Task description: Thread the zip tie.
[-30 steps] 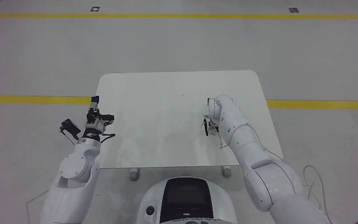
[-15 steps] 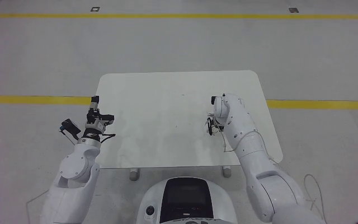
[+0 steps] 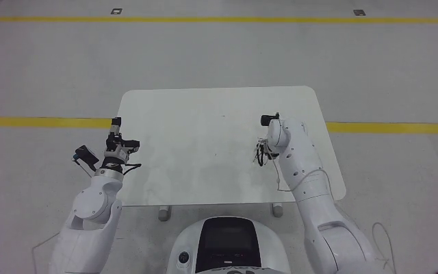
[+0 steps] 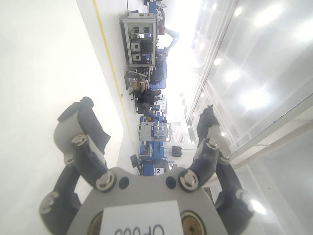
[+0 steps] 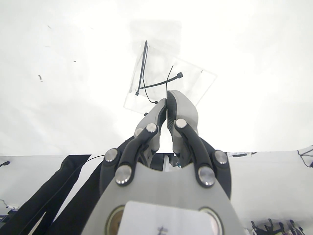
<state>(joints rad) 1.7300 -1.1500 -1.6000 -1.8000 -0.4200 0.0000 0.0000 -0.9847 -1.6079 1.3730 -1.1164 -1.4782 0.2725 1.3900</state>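
Here, your right gripper (image 5: 167, 100) sits over the right half of the table (image 3: 205, 109), fingers pinched fully together on a thin black zip tie (image 5: 169, 75). The tie's free end sticks out past the fingertips. Its long axis runs roughly in line with the fingers, bends slightly, and points away from the wrist. Just beyond the tips a clear plastic sheet (image 5: 195, 79) lies flat on the table with loose ties on it. One long tie (image 5: 141, 67) runs lengthwise away from the gripper, pointed tip farthest out. A crosswise tie (image 5: 180, 75) lies across that line and passes behind the held strand. Your left gripper (image 4: 146, 106) is spread wide with nothing between the fingers, held off the table's left edge and aimed out into the room.
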